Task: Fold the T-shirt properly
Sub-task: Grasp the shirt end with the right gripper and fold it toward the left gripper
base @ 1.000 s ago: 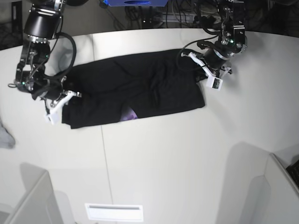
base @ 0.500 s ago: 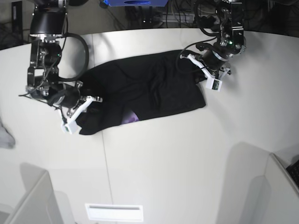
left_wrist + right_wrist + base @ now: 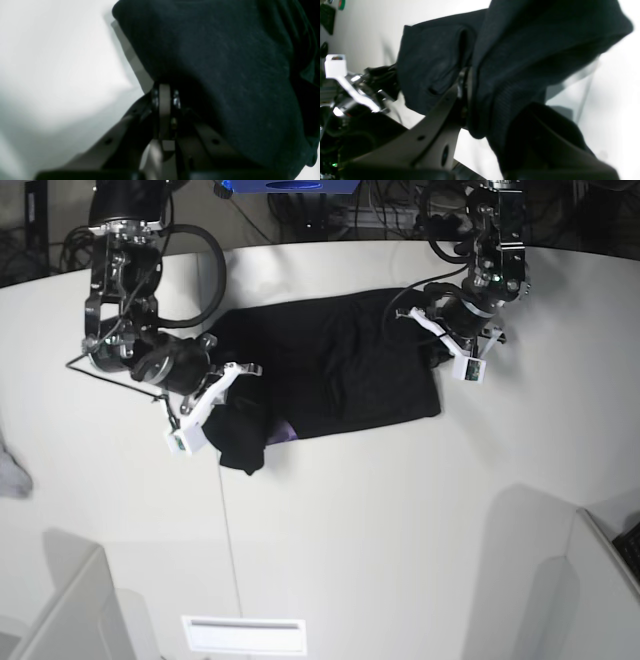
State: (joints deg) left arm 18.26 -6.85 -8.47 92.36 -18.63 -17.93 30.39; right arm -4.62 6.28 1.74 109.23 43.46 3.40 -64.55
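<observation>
Gripping a bunched end of the black T-shirt (image 3: 330,370), the right gripper (image 3: 222,395) holds its jaws clamped on cloth above the white table (image 3: 350,520). Farther back, the left gripper (image 3: 440,345) pinches the opposite end, jaws together on fabric.

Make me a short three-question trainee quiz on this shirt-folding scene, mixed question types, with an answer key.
1. True or false: the right gripper has its jaws closed on the T-shirt.
2. Multiple choice: what colour shows at the shirt's front edge? A green, B purple, C white.
3. Short answer: which shirt end is bunched and lifted in the base view, and which gripper holds the other end?

Key
1. True; the right wrist view shows cloth pinched there.
2. B.
3. That view's left end; the left gripper clamps the other.
</observation>
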